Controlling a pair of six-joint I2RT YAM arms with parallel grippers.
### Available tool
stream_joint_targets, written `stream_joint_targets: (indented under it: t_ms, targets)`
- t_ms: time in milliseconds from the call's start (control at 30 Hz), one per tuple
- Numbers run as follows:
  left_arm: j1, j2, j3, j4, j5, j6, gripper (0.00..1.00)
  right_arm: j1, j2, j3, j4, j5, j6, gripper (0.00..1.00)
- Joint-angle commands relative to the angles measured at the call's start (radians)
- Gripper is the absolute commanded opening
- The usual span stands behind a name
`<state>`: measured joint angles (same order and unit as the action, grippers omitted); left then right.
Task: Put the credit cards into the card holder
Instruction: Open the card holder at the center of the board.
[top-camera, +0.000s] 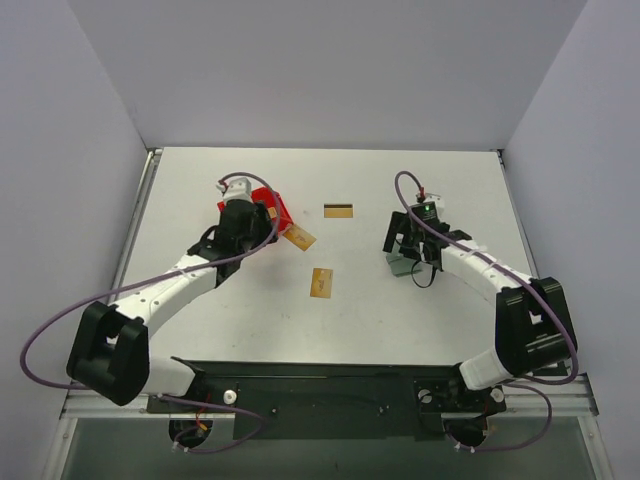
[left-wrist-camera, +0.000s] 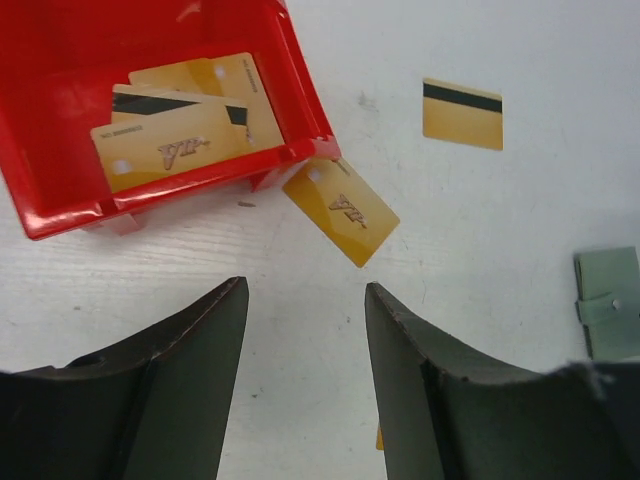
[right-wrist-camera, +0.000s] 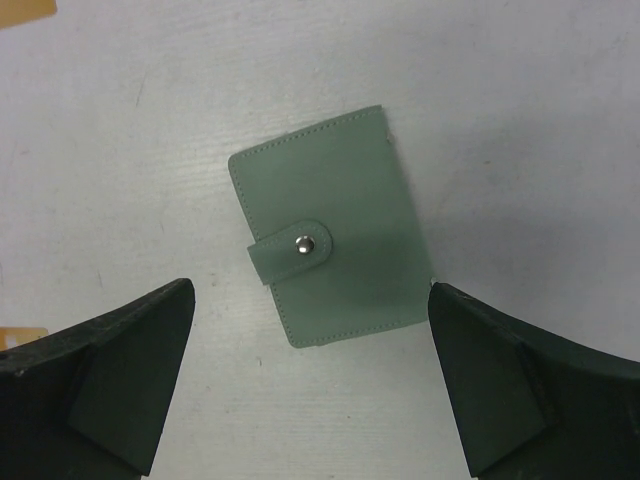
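Note:
Three gold-tan credit cards lie loose on the table: one with a dark stripe (top-camera: 339, 210) (left-wrist-camera: 462, 113), one (top-camera: 299, 238) (left-wrist-camera: 341, 209) touching the corner of the red bin, and one (top-camera: 321, 282) nearer the arms. More cards (left-wrist-camera: 170, 145) are stacked inside the bin. The grey-green card holder (right-wrist-camera: 328, 240) (top-camera: 403, 262) lies shut and snapped, flat on the table. My left gripper (left-wrist-camera: 305, 290) (top-camera: 258, 216) hovers beside the bin, open, with bare table between its fingers. Over the card holder, my right gripper (right-wrist-camera: 310, 295) (top-camera: 405, 240) stands wide open, holding nothing.
The red bin (top-camera: 270, 207) (left-wrist-camera: 300, 70) sits at the left middle of the white table. In the left wrist view the card holder (left-wrist-camera: 610, 300) shows at the right edge. Grey walls enclose the table at the back and both sides.

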<state>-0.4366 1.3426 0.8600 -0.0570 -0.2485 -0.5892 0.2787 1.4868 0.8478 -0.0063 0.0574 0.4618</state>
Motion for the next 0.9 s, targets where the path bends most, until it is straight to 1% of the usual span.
stream_joint_targets:
  t_ms: [0,167,300,400,433,533,567,600,633,667,867]
  targets:
    - [-0.086,0.049,0.056,0.005,-0.047,0.066,0.60,0.074,0.026,0.046,-0.087,0.140,-0.055,0.97]
    - [-0.142,0.090,0.056,0.026,-0.060,0.080,0.60,0.096,0.078,0.074,-0.113,0.168,-0.039,0.94]
    - [-0.159,0.128,0.069,0.042,-0.029,0.086,0.60,0.091,0.098,0.088,-0.116,0.179,-0.009,0.88]
    - [-0.162,0.151,0.085,0.042,0.005,0.088,0.59,0.065,0.110,0.106,-0.130,0.183,0.006,0.85]
    - [-0.162,0.159,0.091,0.042,0.009,0.088,0.59,0.056,0.112,0.108,-0.130,0.162,0.020,0.85]
    - [-0.162,0.171,0.105,0.042,0.020,0.095,0.59,-0.027,0.099,0.067,-0.089,0.085,0.080,0.82]
    - [-0.162,0.176,0.114,0.042,0.021,0.103,0.59,-0.076,0.081,0.022,-0.048,0.014,0.131,0.81]
    - [-0.162,0.182,0.119,0.042,0.022,0.106,0.59,-0.099,0.073,-0.007,-0.012,-0.037,0.194,0.79]
    - [-0.162,0.190,0.134,0.042,0.025,0.109,0.59,-0.140,0.057,-0.054,0.055,-0.119,0.221,0.78]
    - [-0.162,0.197,0.139,0.042,0.028,0.114,0.59,-0.151,0.050,-0.079,0.080,-0.139,0.266,0.77]
    - [-0.160,0.257,0.220,0.042,0.049,0.121,0.59,-0.151,0.009,-0.171,0.135,-0.140,0.359,0.77]
